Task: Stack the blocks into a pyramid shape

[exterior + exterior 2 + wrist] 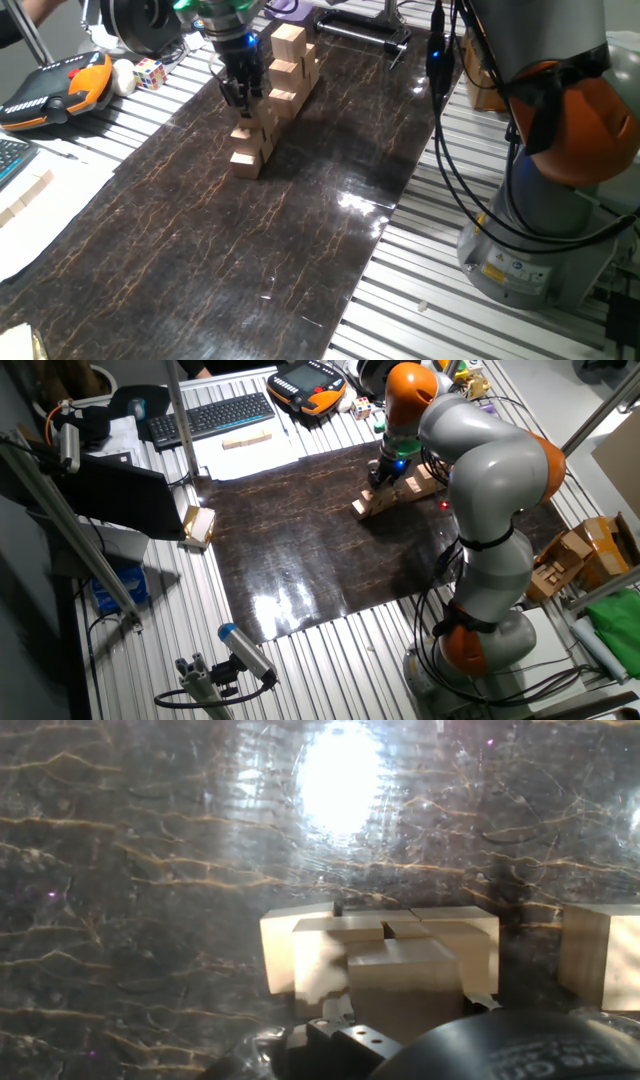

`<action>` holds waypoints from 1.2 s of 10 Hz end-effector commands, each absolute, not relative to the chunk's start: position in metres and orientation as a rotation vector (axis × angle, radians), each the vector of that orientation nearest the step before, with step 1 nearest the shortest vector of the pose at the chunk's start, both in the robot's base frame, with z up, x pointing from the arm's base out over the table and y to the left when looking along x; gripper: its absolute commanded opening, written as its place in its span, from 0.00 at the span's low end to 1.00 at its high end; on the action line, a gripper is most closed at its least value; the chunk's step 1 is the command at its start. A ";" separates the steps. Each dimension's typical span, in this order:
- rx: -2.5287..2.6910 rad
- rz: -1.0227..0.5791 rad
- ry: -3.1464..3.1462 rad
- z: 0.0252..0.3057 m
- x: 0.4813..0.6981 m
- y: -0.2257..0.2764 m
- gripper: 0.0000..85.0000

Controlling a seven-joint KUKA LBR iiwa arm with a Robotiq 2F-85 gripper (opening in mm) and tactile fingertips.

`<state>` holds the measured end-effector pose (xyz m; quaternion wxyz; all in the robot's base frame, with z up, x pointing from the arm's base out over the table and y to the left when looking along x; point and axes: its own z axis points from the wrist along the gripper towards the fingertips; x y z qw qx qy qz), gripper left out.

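The pyramid shape [246,158] is a small stepped pile of tan blocks on the dark mat [250,260], also in the other fixed view [366,507]. In the hand view it shows a bottom row [285,960], a second layer, and a top block [405,985] centred on it. My gripper [241,102] comes straight down on that top block, its dark fingers close against its sides. From the other side the gripper [384,478] stands over the pile's high end. My fingertips are visible at the bottom of the hand view.
A taller tower of similar cubes [288,60] stands just behind the pile; one of its cubes [598,955] is at the right of the hand view. A multicoloured puzzle cube [150,72] and an orange pendant [55,90] lie at the far left. Cables [450,150] hang on the right.
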<state>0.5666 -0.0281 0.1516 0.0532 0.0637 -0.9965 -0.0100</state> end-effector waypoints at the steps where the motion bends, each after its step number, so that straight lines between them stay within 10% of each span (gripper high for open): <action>1: 0.184 -0.032 -3.033 0.152 0.567 -0.028 0.77; 9: 0.097 0.055 -2.962 0.213 0.585 0.018 0.68; 12: 0.045 0.010 -2.944 0.227 0.588 0.060 0.28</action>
